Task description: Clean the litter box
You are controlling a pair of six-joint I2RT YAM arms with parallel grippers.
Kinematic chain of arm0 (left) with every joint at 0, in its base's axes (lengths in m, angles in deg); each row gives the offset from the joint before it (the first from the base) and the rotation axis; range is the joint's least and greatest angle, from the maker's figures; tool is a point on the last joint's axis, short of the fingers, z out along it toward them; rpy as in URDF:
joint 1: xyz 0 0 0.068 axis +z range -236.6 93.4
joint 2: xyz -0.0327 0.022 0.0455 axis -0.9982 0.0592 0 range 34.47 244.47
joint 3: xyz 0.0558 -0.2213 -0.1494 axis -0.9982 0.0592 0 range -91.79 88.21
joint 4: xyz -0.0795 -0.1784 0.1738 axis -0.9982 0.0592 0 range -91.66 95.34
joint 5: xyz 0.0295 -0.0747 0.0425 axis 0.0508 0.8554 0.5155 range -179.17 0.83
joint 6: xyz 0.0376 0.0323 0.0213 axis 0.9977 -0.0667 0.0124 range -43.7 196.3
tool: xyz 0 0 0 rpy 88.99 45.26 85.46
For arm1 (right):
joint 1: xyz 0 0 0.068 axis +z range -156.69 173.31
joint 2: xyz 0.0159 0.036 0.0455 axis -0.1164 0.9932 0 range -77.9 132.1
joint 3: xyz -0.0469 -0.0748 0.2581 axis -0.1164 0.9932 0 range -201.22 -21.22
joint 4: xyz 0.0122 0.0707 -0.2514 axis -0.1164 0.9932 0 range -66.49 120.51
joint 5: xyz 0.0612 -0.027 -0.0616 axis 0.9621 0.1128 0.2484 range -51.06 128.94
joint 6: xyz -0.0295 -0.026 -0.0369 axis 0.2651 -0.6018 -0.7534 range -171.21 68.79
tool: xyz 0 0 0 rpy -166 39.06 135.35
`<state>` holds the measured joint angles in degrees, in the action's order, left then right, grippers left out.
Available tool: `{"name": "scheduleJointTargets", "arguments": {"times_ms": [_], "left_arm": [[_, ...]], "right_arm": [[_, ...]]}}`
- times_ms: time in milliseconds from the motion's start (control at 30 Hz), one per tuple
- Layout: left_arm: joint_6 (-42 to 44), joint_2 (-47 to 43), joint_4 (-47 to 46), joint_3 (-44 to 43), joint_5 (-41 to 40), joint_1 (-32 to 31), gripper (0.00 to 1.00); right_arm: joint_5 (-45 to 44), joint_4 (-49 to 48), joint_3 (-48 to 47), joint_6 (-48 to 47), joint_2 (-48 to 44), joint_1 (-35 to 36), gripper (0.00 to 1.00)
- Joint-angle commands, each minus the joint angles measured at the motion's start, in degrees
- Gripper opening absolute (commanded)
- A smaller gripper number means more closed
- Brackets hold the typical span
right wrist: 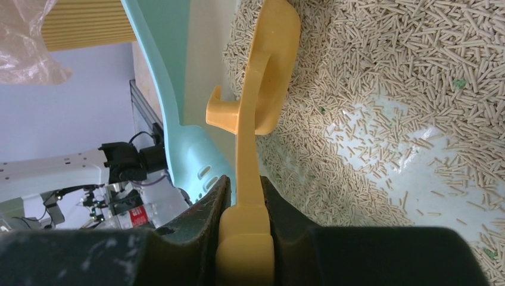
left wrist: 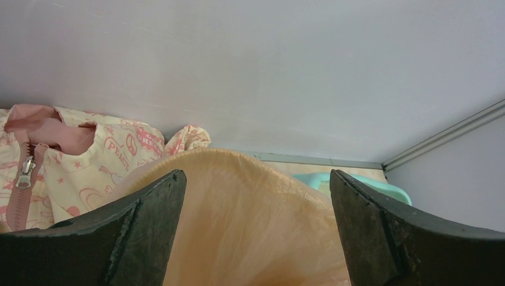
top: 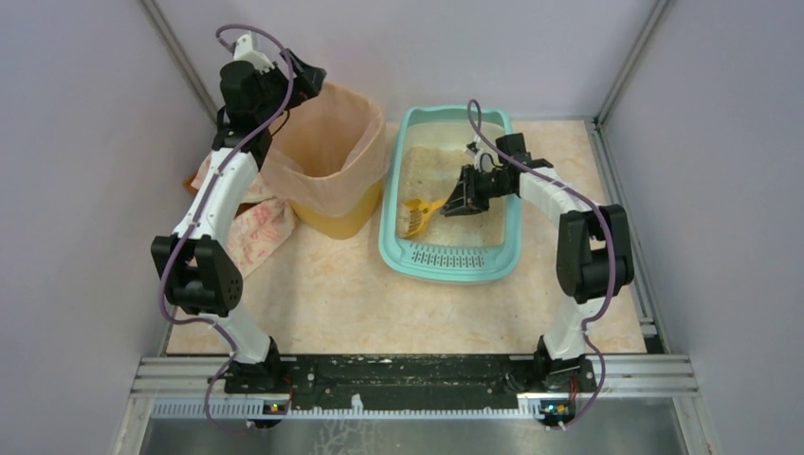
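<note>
Our right end effector [right wrist: 245,189] grasps the scoop [right wrist: 271,71], so we should drag its blade low through the litter box [top: 450,263] ahead, our left end effector [left wrist: 256,177] released over the bin [top: 332,224].

The litter box [top: 446,268] is smooth, shiny plastic. The litter [right wrist: 369,65] in it is rough little sticks. The yellow scoop [right wrist: 247,161] is smooth plastic. The bag [top: 322,142] is thin, crinkly plastic.
</note>
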<state>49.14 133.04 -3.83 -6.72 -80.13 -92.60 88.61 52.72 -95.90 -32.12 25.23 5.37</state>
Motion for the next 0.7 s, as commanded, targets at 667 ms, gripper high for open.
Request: {"name": "scheduleJointTargets", "arguments": {"times_ms": [667], "left_arm": [[0.26,-1.14,-1.69,0.01,0.19,0.29,0.96]], "right_arm": [[6.75,-3.87,-1.72,1.9,-5.34,-7.96,0.0]]}}
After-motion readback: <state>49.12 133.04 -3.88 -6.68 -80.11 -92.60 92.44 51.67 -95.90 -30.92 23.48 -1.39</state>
